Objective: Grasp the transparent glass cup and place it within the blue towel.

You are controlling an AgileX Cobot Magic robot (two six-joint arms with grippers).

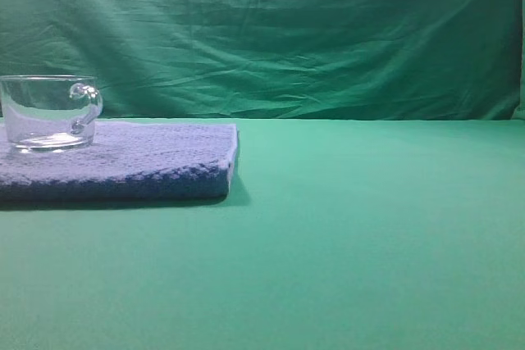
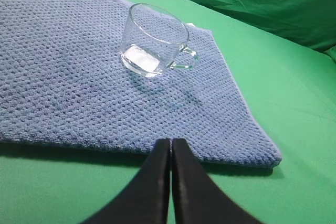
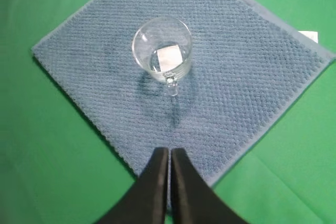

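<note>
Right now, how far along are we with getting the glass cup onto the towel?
Done: the transparent glass cup stands upright on the blue towel, well inside its edges. In hand: nothing; the left gripper and the right gripper are both shut, empty and clear of the cup. Left: nothing visible.

A flat worktop (image 1: pixel 369 235) covered in smooth green cloth carries everything. Directly on it lies one thing: a folded, thick, periwinkle-blue terry towel (image 1: pixel 156 161) with a knobbly weave, spread flat at the left of the exterior high view. In the right wrist view a small white label (image 3: pixel 308 36) shows at one towel edge.
</note>
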